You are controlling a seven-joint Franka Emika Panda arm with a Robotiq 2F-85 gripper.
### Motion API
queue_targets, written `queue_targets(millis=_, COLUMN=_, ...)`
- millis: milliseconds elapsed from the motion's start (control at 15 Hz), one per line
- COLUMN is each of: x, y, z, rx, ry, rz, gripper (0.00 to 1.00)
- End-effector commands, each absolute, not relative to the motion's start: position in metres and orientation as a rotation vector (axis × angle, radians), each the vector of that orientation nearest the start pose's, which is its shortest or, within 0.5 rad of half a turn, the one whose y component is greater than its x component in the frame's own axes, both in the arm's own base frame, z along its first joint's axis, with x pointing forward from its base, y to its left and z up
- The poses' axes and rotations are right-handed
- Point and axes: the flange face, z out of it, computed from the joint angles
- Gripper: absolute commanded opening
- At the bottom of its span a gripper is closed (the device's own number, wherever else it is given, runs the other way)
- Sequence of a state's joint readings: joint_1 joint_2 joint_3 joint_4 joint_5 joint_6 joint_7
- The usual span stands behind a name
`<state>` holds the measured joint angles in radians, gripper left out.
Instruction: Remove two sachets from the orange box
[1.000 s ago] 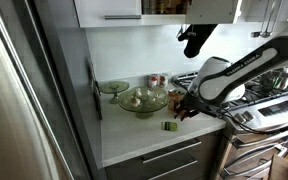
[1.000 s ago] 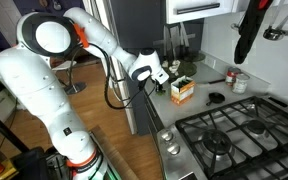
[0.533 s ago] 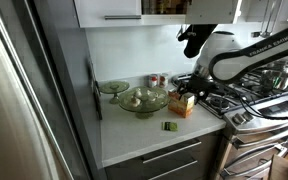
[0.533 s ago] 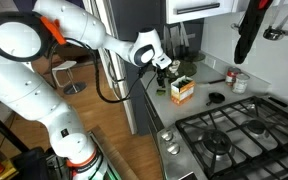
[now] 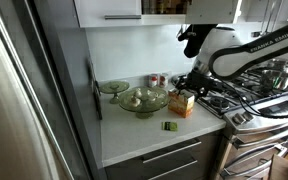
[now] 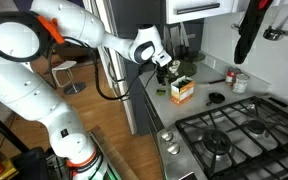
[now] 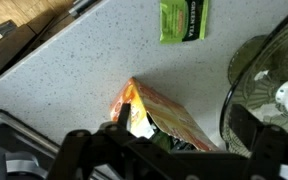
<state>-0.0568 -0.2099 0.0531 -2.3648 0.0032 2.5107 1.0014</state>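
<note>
The black two-finger gripper (image 7: 174,152) is wide open. Its dark fingers hang just above the small orange-yellow cardboard box (image 7: 159,112), which stands open on the speckled grey countertop (image 7: 74,60), close beside a clear glass bowl (image 7: 254,75). One flat green sachet (image 7: 184,18) lies on the countertop, apart from the box.

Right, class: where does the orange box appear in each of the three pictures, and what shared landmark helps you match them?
In an exterior view: the orange box stands right of centre, beside the glass bowl.
In an exterior view: the orange box sits upper centre, left of the stove.
Wrist view: the orange box fills lower centre.
Shared landmark: the pale counter under it.
</note>
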Motion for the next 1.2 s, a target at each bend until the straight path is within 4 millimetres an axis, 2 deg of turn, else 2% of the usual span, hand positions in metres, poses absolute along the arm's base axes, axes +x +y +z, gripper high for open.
queue_targets(millis=0, x=0.523, y=-0.009, z=0.468, rx=-2.486, ry=1.584, rz=-0.514, gripper=1.00)
queue_targets(millis=200, x=0.545, y=-0.018, z=0.478, rx=-2.458, ry=1.734, rz=-0.572, gripper=1.00)
queue_targets(millis=400, x=0.567, y=-0.021, z=0.476, rx=-2.484, ry=1.827, rz=-0.569, gripper=0.98)
queue_targets(millis=467, x=0.575, y=-0.021, z=0.472, rx=-2.495, ry=1.849, rz=-0.559, gripper=0.93)
queue_targets(millis=733, x=0.598, y=-0.022, z=0.454, rx=-2.518, ry=1.909, rz=-0.475, gripper=0.86)
queue_targets(millis=867, x=0.608, y=-0.029, z=0.445, rx=-2.506, ry=1.926, rz=-0.459, gripper=0.78)
queue_targets(millis=933, x=0.612, y=-0.031, z=0.442, rx=-2.500, ry=1.930, rz=-0.460, gripper=0.70)
queue_targets(millis=1000, x=0.616, y=-0.035, z=0.438, rx=-2.493, ry=1.942, rz=-0.465, gripper=0.73)
queue_targets(millis=1133, x=0.621, y=-0.045, z=0.434, rx=-2.472, ry=1.972, rz=-0.472, gripper=0.70)
